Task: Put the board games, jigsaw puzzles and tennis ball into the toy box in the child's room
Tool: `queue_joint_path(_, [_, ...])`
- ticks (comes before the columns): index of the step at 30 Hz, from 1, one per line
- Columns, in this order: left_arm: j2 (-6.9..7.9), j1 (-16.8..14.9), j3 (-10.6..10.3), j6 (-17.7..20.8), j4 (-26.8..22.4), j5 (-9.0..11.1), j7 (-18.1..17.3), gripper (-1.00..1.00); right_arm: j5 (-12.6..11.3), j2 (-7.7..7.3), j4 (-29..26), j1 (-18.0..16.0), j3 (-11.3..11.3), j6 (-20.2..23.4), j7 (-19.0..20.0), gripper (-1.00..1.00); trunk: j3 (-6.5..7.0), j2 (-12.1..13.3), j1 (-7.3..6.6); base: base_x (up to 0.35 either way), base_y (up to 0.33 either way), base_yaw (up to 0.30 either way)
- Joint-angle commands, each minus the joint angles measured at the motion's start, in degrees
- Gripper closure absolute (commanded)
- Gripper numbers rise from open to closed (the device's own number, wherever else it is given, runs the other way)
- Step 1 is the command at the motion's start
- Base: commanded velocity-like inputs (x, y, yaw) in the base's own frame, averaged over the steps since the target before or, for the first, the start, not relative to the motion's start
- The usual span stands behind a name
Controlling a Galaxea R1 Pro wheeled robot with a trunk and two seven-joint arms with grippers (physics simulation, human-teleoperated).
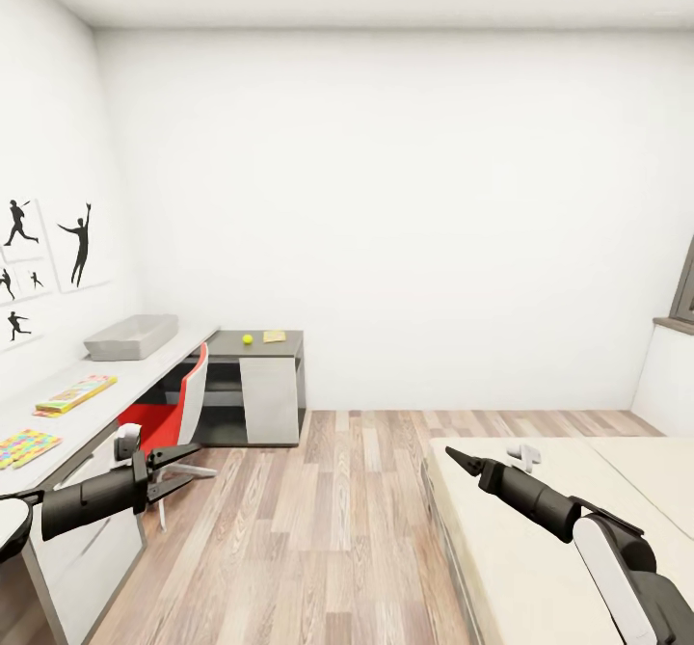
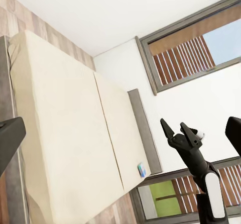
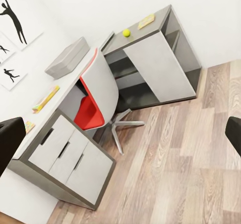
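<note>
Nearest, both arms hang forward with nothing in them. The left hand has its fingers spread apart over the floor beside the table. The right hand reaches over the corner of the bed; the left wrist view shows its fingers parted too. Carrying nothing and held low, they look set for travel, not for a grasp.

On the table's near end lies 1 jigsaw puzzle, flat, with a yellow-edged board game just beyond it. A red chair is tucked under the table, likely to keep the floor free. Farther along, the toy box sits by the wall under the silhouette pictures.

Farthest, on the lower dark-grey cabinet section, the tennis ball rests near a flat yellow item I cannot identify. No toy looks to be in the box yet, as I judge it.
</note>
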Motion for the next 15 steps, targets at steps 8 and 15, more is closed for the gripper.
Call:
queue_joint_path(8, [0.04,-0.03,-0.07,0.06,0.05,-0.27,-0.42,-1.00,-0.29,0.05,-0.01,-0.02,-0.08,0.43,0.06,-1.00,0.32,-0.04,0.02,0.000,0.000,0.000])
queue_joint_path(15, [0.04,-0.03,-0.07,0.06,0.05,-0.27,-0.43,-1.00,-0.29,0.04,-0.01,-0.02,-0.08,0.43,0.06,-1.00,0.40,-0.04,0.02,0.000,-0.004,0.000])
